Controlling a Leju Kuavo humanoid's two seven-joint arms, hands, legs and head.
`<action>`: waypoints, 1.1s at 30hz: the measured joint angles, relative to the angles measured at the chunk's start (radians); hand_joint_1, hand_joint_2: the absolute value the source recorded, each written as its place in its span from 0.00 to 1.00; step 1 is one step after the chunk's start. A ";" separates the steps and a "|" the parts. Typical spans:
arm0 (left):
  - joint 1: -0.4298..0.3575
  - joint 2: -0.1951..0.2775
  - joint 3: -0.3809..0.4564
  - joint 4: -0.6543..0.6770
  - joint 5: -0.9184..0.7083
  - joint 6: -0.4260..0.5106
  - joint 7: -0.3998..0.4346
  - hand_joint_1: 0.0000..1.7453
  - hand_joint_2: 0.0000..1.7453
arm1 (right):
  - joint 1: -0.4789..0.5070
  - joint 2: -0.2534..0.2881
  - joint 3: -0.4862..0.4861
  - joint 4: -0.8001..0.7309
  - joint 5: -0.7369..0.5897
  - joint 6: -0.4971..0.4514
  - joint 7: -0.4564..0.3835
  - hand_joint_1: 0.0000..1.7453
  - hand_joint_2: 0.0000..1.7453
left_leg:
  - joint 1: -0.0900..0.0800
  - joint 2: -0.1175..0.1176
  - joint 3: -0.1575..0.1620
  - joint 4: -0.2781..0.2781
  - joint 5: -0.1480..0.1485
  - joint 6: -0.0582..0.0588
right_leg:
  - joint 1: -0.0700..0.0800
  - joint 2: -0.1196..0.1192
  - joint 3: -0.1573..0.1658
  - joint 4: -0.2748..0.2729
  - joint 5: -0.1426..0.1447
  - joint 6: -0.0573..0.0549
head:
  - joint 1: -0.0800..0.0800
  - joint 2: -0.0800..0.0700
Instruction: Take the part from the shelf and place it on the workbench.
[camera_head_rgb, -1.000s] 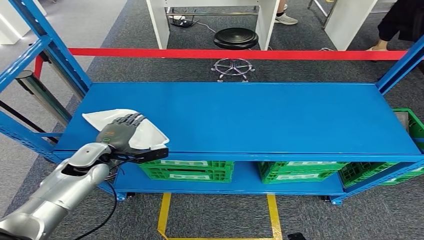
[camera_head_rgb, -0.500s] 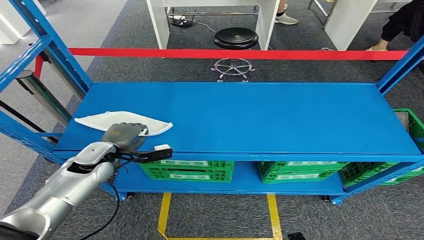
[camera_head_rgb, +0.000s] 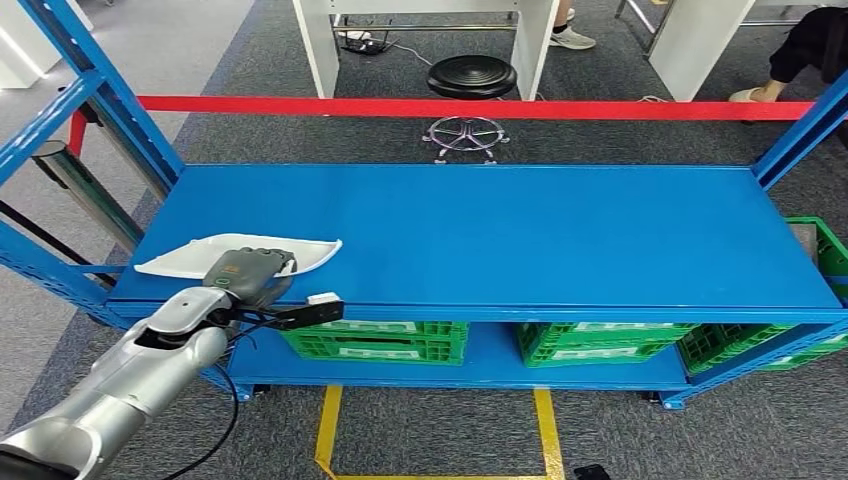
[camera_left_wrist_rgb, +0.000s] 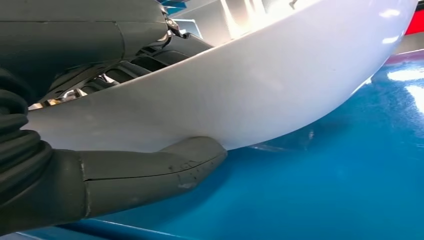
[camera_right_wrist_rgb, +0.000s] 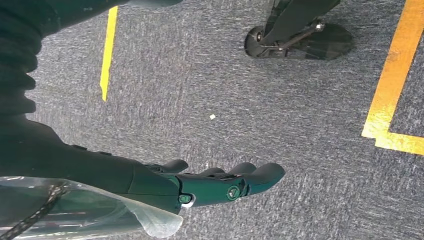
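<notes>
The part is a thin white curved shell (camera_head_rgb: 190, 258) at the left front corner of the blue shelf top (camera_head_rgb: 520, 230). My left hand (camera_head_rgb: 245, 274) grips its near edge and holds it lifted and tilted off the surface. In the left wrist view the white shell (camera_left_wrist_rgb: 260, 85) arches over the blue surface, with my thumb (camera_left_wrist_rgb: 145, 172) pressed under it and the fingers (camera_left_wrist_rgb: 150, 55) over its other side. My right hand (camera_right_wrist_rgb: 215, 185) hangs over the grey carpet with its fingers apart and nothing in them.
Green crates (camera_head_rgb: 380, 340) sit on the lower shelf level. Blue uprights (camera_head_rgb: 95, 85) frame the shelf at left and right. A red barrier tape (camera_head_rgb: 450, 107) runs behind it, with a black stool (camera_head_rgb: 470, 80) and a person's foot (camera_head_rgb: 755, 95) beyond. Yellow floor lines (camera_head_rgb: 330, 430) lie below.
My left hand has closed on the white shell and raised it off the shelf top, tipping it from lying flat to a lifted, edge-on pose. The hand drew back slightly.
</notes>
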 joint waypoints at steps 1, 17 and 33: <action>0.002 0.000 0.000 0.000 0.003 0.003 -0.004 1.00 1.00 | 0.000 0.000 0.000 0.000 -0.001 0.000 0.000 0.00 1.00 | 0.000 0.000 0.000 0.000 0.000 0.000 | 0.000 0.000 0.000 0.000 0.000 0.000 | 0.000 0.000; 0.282 0.009 0.028 -0.372 0.282 0.071 -0.238 1.00 1.00 | 0.016 0.000 -0.002 0.000 -0.047 -0.016 -0.019 0.00 1.00 | -0.003 0.000 -0.001 0.003 -0.002 0.004 | -0.004 0.000 0.000 -0.001 0.001 0.003 | -0.001 0.000; 0.718 -0.035 -0.017 -0.788 0.437 0.461 -0.548 1.00 1.00 | 0.028 0.029 -0.054 0.001 -0.121 -0.008 -0.050 0.00 1.00 | -0.011 0.017 -0.003 -0.015 0.016 0.054 | 0.003 -0.018 -0.103 0.219 -0.098 0.019 | 0.004 0.000</action>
